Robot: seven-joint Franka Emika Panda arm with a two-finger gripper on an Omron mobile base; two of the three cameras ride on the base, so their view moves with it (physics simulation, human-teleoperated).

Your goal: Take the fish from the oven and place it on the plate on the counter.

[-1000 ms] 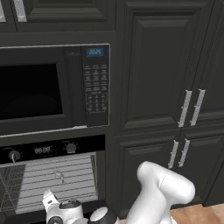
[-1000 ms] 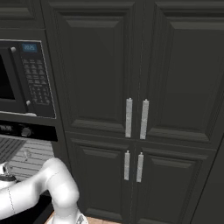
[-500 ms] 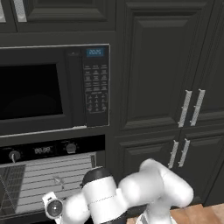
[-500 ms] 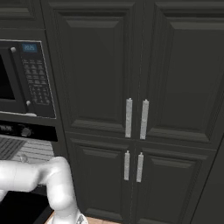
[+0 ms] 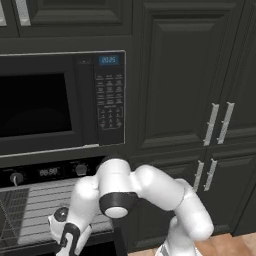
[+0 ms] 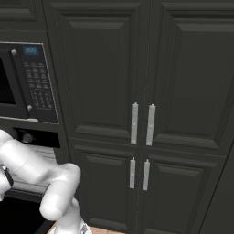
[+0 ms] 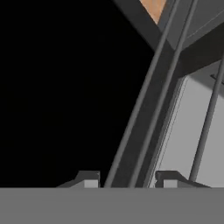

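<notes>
Your gripper (image 7: 127, 180) sits low in front of the oven (image 5: 45, 172), with the arm (image 5: 145, 187) folded across from the lower right of the left base view and the wrist dropping out of the bottom of that picture. In the hand view the two dark fingertips (image 7: 89, 178) stand apart, with a clear gap between them and nothing clamped there. Ahead of the hand you see long dark bars running diagonally away from the fingertips — I cannot tell whether they are the door's edge or the handle. To one side of them everything is black; to the other, a pale grey panel (image 7: 192, 131) crossed by a thin dark rod (image 7: 208, 122). At the far end of the bars a small wedge of orange-brown (image 7: 153, 8) shows.

In the left base view the oven's control strip (image 5: 47, 172) with its two knobs and small display lies just above the arm's elbow, and the light grey racked interior (image 5: 35, 210) is open behind the forearm. The microwave (image 5: 62, 102) sits above it — well clear of the hand. Dark cabinet doors with silver handles (image 6: 141, 124) stand off to the right.

The fish does not appear in any view, so I cannot tell you where it lies relative to the hand.
</notes>
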